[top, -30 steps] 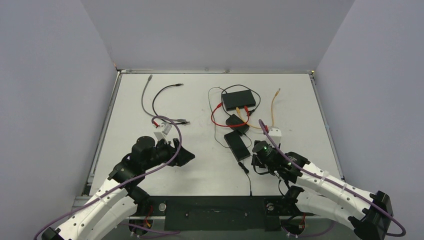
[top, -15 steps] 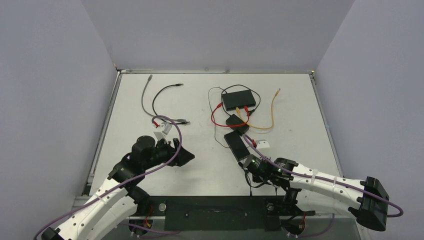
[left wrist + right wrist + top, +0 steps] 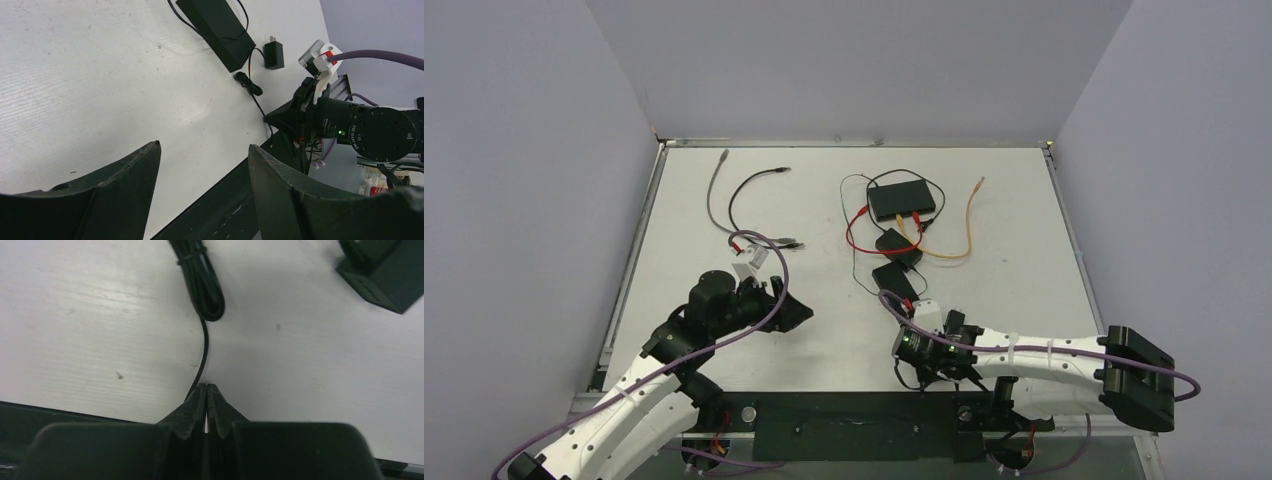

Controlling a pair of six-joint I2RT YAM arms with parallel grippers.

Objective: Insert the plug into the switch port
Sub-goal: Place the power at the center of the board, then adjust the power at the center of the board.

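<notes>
Plug cable (image 3: 204, 347) against closed right hand (image 3: 206, 388)

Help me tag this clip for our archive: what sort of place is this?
Likely a robotics lab test cell: plain grey walls box in a white table, two arms are bolted at its near edge, and a network switch with cables lies on it.

Soft, even overhead light fills the top view. The matte white tabletop (image 3: 1044, 270) is bright and free of glare, with faint, short shadows. In the right wrist view the black tapered right gripper (image 3: 206, 386) at six o'clock is dark and blurred, and a grey shadow spreads toward twelve. The left gripper (image 3: 204, 145) has black fingers (image 3: 125, 185) at six o'clock, equally soft-focused.
</notes>
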